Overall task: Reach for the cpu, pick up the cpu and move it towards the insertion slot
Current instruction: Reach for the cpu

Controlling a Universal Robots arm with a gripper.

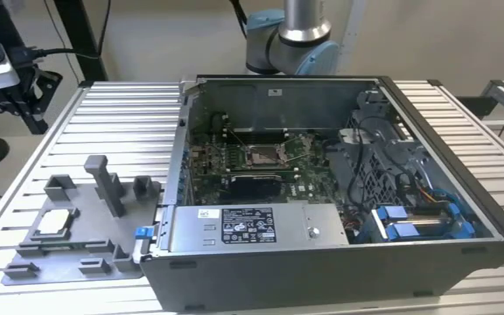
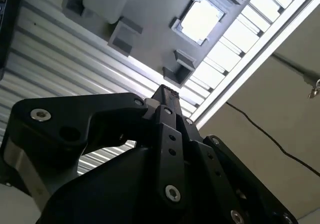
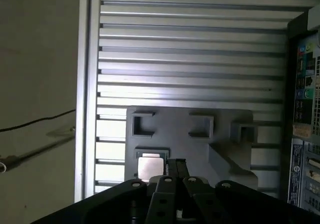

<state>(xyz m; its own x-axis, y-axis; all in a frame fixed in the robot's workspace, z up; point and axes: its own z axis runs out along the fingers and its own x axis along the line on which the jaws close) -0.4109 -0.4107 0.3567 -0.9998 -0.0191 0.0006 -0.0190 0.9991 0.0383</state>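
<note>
The cpu (image 1: pixel 52 223) is a pale silvery square lying flat in a framed pocket of the grey fixture plate (image 1: pixel 68 266), at the exterior view's left, outside the computer case. In both wrist views my black gripper (image 3: pixel 176 165) hangs well above that plate, fingers pressed together and holding nothing. The cpu (image 3: pixel 150 165) sits just beside the fingertips in the first wrist view, and further off (image 2: pixel 201 19) from the gripper (image 2: pixel 165 92) in the second. The insertion slot (image 1: pixel 264 155) is the silver-framed socket on the green board inside the case.
The open computer case (image 1: pixel 340 269) takes up the middle of the ribbed metal table (image 1: pixel 121 125). A tall grey post (image 1: pixel 105 184) and low grey blocks stand on the fixture plate. The table's edge (image 3: pixel 85 84) and the floor with a cable lie just past the plate.
</note>
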